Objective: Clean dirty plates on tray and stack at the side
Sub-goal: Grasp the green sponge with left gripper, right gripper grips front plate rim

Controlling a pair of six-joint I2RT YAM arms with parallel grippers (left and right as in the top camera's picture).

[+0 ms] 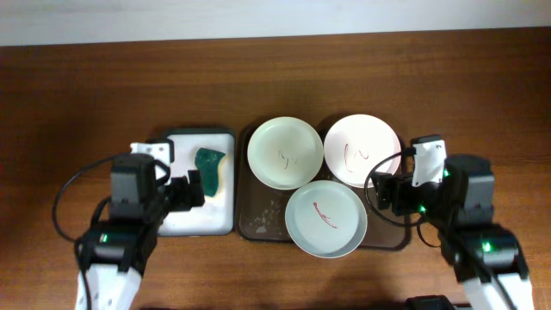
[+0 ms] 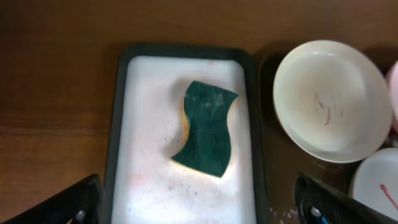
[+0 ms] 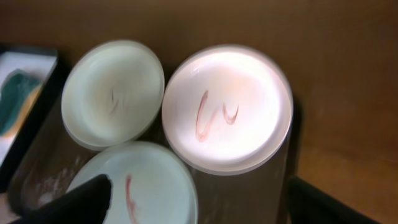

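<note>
Plates point(image 1: 326, 219) are crowded rim to rim on the tray point(image 1: 258, 226), left end effector point(image 1: 191, 191) and right end effector point(image 1: 385, 191) spread empty, so a neighbour could be dislodged when one is lifted.

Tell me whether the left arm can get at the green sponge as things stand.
Probably yes. The left pincer hangs open above the white tray, and the green sponge lies alone on it, with nothing over or beside it.

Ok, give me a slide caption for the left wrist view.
Open left gripper above a green sponge on the foamy white tray, red-smeared plate alongside.
</note>
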